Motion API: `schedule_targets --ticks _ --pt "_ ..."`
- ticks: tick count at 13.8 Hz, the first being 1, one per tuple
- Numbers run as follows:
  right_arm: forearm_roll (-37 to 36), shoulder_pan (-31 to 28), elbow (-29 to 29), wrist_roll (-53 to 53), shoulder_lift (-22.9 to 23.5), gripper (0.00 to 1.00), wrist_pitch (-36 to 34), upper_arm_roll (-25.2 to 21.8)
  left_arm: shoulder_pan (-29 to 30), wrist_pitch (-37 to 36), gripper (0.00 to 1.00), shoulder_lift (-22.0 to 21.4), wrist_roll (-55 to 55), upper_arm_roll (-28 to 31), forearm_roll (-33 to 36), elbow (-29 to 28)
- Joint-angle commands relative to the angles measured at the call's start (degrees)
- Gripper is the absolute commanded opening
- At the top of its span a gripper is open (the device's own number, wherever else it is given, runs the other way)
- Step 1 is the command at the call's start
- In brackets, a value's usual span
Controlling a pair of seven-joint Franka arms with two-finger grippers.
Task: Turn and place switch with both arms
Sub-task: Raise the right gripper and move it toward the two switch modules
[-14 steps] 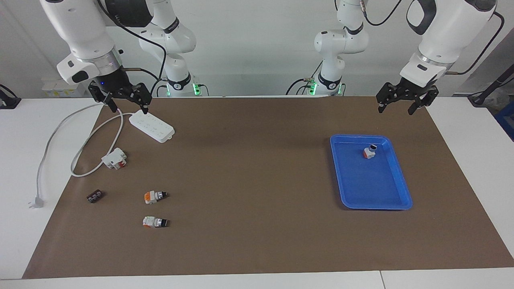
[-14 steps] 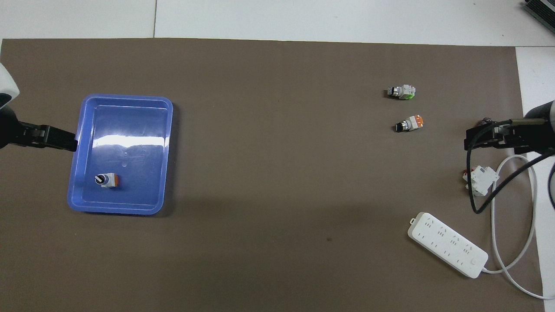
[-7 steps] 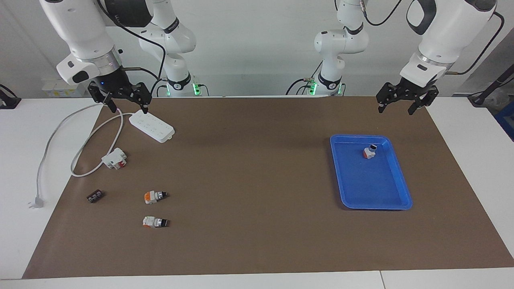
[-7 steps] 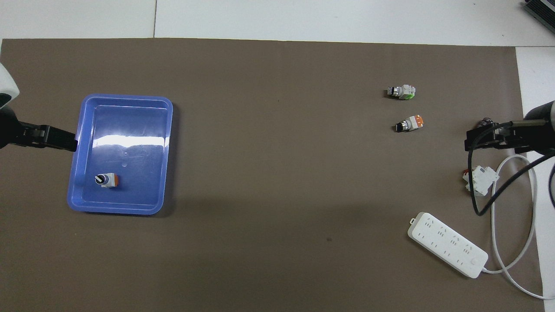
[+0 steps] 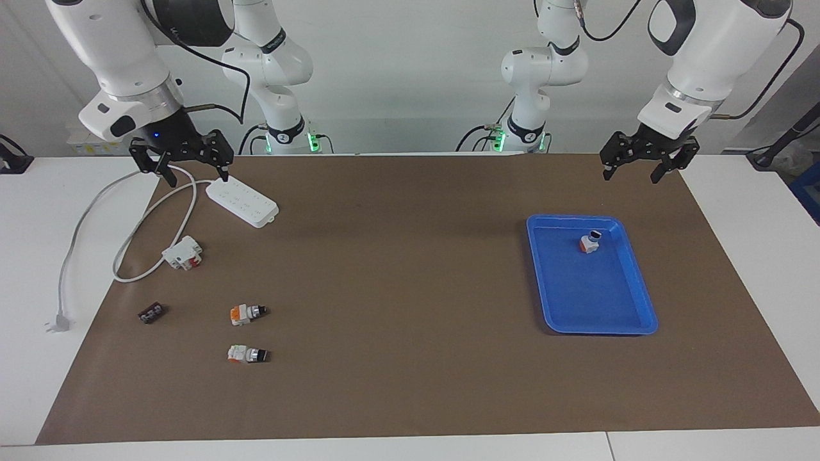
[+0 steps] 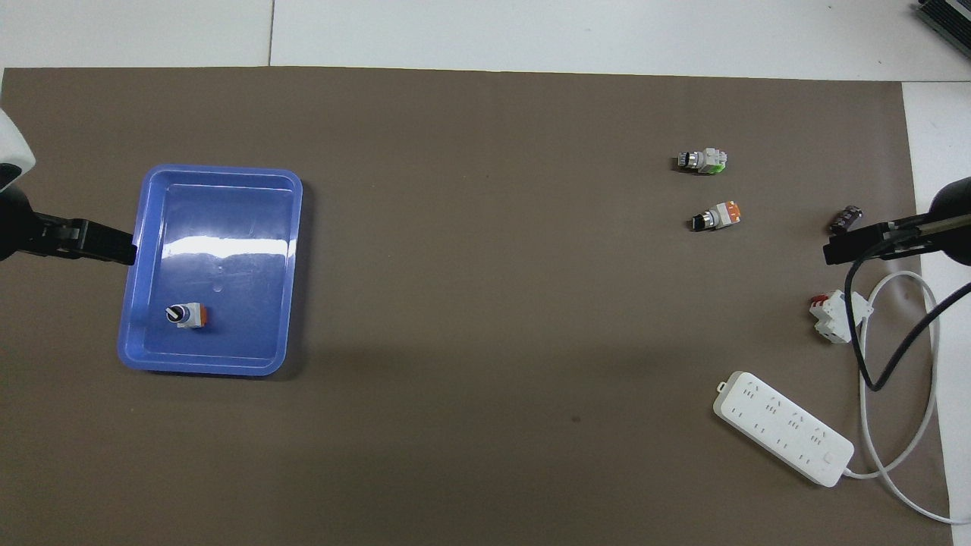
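Note:
The switch (image 5: pixel 246 313) with the orange-and-white block, silver collar and black knob lies on its side on the brown mat toward the right arm's end; it also shows in the overhead view (image 6: pixel 713 218). My right gripper (image 5: pixel 191 171) hangs open and empty above the power strip's cable end, well apart from the switch; only its tip shows in the overhead view (image 6: pixel 853 249). My left gripper (image 5: pixel 631 173) hangs open and empty over the mat's edge by the blue tray (image 5: pixel 592 291), and its tip shows in the overhead view (image 6: pixel 102 244).
A mostly white twin switch (image 5: pixel 248 354) lies beside the switch, farther from the robots. A red-based switch (image 5: pixel 589 243) stands in the tray. A white power strip (image 5: pixel 242 202) with its looped cable, a white-and-red breaker (image 5: pixel 183 253) and a small dark part (image 5: pixel 151 313) lie nearby.
My right gripper has drawn back toward the right arm's end of the table, uncovering the small dark part in the overhead view. The left arm has not moved.

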Motion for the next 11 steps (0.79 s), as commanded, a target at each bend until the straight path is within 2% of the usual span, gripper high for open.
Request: schedule_targets --ticks 1,5,11 --pt "1.2 -0.8 -2.3 -11.7 0.2 1.00 3.3 0.3 -0.4 1.0 1.00 -1.5 0.0 -0.1 1.2 -1.8" --pt "1.3 -1.1 -1.8 -35.6 4.5 1.00 6.8 0.4 -0.4 1.0 1.00 -1.6 -0.1 -0.1 1.2 -2.2" --pt "0.5 -1.2 -0.5 -65.9 11.7 1.00 10.4 0.5 -0.5 1.1 1.00 -2.3 -0.2 -0.1 1.2 -3.5"
